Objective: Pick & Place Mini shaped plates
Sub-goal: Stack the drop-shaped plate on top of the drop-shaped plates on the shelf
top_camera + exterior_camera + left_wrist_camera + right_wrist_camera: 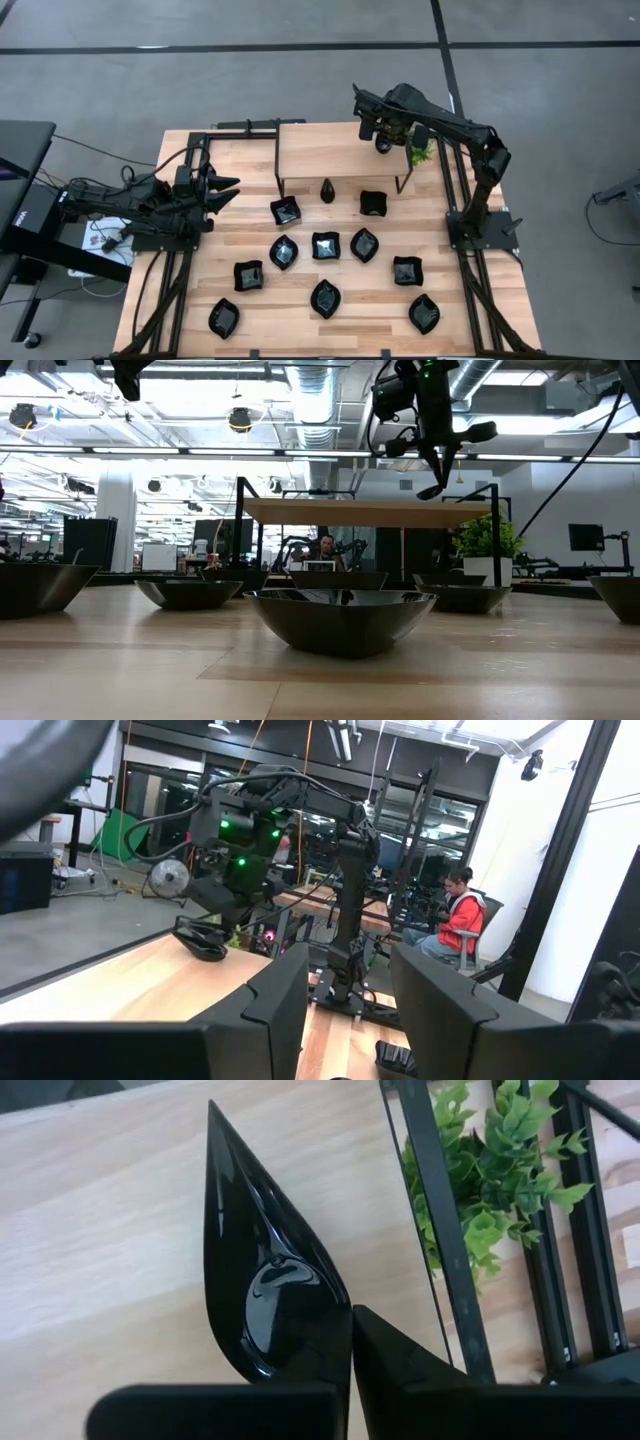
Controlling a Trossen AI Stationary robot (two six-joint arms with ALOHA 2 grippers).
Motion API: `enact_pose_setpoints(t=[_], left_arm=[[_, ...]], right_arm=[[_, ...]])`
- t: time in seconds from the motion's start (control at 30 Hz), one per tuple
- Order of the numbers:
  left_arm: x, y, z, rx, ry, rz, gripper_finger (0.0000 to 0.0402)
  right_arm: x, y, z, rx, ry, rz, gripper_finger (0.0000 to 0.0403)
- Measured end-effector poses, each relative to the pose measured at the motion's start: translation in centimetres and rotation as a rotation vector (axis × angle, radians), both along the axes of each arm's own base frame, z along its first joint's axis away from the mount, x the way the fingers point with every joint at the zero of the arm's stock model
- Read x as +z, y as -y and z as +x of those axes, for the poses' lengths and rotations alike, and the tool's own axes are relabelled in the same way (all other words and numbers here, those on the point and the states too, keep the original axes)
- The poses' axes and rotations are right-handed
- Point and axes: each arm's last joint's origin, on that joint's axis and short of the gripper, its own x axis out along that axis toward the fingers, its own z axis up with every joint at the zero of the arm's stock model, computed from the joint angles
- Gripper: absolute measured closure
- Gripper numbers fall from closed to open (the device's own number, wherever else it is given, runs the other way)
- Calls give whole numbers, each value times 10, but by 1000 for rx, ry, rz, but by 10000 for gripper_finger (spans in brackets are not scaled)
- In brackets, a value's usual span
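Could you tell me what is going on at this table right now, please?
The right end effector is shut on a narrow teardrop plate, holding it over the raised wooden shelf, near the small green plant. The left end effector is open and waits at the table's left side. About a dozen other black plates, such as a leaf-shaped one, lie spread over the table in front of the shelf.

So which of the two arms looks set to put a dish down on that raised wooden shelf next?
The right. Its gripper is shut on a teardrop dish over the shelf, beside the plant. The left gripper waits empty at the table's left edge.
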Motion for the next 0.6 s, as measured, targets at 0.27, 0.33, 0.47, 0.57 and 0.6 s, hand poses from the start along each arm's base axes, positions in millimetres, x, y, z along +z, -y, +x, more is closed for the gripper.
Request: enact_pose_setpoints(t=[0.27,0.33,0.47,0.57,0.6], left_arm=[[0,0,0,0,0,0,257],[0,0,0,0,0,0,257],[0,0,0,0,0,0,257],[0,0,0,0,0,0,257],[0,0,0,-1,0,0,257]], right_arm=[[0,0,0,-1,2,-6,355],[0,0,1,-1,4,-7,348],[0,0,1,7,3,-6,344],[2,-1,1,47,-8,11,344],[4,-3,2,62,2,13,344]])
